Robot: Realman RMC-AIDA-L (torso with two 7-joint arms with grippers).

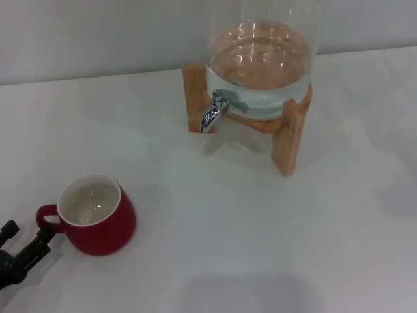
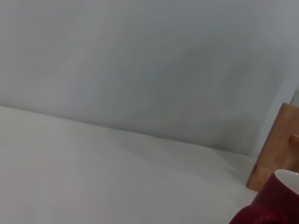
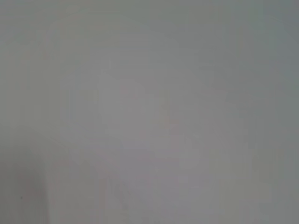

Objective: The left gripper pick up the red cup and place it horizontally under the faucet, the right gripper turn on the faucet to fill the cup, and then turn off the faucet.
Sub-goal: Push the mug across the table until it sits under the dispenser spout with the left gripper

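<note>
Red cup (image 1: 98, 215) stands upright, handle just beside open left pincer (image 1: 23, 242)

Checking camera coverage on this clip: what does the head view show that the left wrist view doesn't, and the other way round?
Only the head view shows the faucet, the glass dispenser with water in it, the whole red cup standing upright and empty, and the left gripper open beside the cup's handle. The left wrist view shows more of the wall running back behind the table. Both share the white table, part of the cup, and the wooden stand. The right gripper appears in neither.
</note>
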